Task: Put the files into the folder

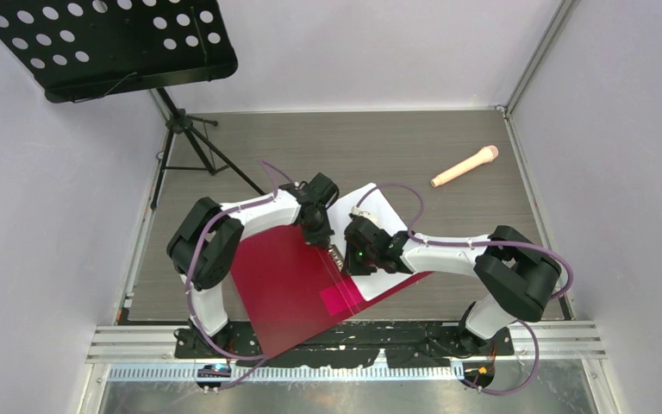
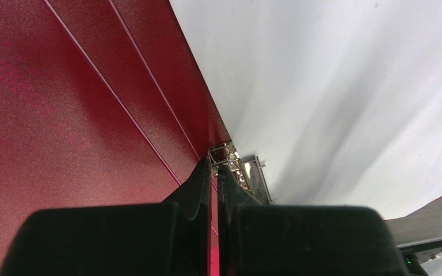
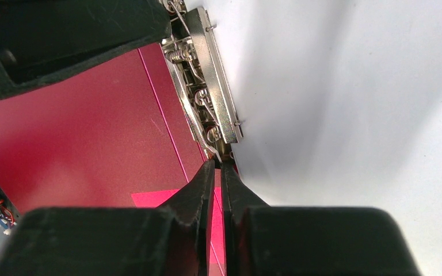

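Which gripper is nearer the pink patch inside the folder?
Right gripper: at the clip end bordering the pink patch. Left gripper: at the clip's far end.

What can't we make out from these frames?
- Top view: left pincer and right pincer cover the clip and the files' inner edge.
- Left wrist view: left pincer tips meet the clip, too blurred to judge contact.
- Right wrist view: right pincer's own fingers hide whether it pinches the clip lever.
- Wrist views: folder and files cut off by every edge.

text: none legible | folder (image 2: 34,103): faint lettering on red cover, too blurred to read
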{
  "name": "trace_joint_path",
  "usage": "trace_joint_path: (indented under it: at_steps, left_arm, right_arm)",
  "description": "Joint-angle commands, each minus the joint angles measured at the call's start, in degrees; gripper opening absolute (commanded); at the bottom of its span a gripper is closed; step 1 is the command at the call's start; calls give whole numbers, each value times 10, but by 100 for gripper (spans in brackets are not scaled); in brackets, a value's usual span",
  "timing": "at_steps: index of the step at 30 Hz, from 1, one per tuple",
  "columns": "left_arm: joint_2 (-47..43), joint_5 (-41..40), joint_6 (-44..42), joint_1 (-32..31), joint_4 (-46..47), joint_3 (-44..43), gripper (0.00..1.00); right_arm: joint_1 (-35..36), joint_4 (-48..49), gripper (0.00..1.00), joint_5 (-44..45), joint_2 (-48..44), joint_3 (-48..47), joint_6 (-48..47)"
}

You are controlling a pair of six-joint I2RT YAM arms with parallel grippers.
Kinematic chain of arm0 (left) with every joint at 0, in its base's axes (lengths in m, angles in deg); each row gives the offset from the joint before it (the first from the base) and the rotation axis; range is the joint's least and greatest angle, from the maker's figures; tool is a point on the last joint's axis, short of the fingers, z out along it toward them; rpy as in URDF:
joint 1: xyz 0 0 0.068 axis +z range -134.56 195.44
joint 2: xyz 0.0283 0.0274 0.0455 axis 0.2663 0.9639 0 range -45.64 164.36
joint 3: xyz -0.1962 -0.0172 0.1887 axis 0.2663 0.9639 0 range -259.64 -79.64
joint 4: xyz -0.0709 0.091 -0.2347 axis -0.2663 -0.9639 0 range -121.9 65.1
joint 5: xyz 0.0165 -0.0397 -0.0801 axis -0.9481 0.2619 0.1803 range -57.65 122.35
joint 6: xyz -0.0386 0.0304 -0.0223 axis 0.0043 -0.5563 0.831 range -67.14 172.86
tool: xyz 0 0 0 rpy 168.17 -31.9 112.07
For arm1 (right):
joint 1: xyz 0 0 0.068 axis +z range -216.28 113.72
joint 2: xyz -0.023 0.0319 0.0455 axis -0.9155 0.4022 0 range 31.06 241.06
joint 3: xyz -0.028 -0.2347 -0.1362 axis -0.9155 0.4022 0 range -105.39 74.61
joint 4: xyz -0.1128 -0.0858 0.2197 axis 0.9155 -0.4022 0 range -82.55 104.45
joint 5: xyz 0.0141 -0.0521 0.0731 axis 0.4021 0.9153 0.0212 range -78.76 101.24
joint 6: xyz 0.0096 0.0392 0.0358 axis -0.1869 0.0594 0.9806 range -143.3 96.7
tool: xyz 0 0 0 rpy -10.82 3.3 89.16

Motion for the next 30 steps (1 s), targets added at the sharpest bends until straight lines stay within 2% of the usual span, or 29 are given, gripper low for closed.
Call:
trace_joint_path:
  at_steps: [1,27,30]
  left_arm:
    - [42,-32,-2,-7,-10,35,0]
    - [42,-38,-11,-7,-29,12,0]
    - [42,-37,-13,-7,-31,9,0]
  right_arm:
    - [-6,-27,13,27,10,-2,-16]
    - [2,-46,13,7,-13,-37,-22]
    - [2,-50,19,10,-16,-38,-23]
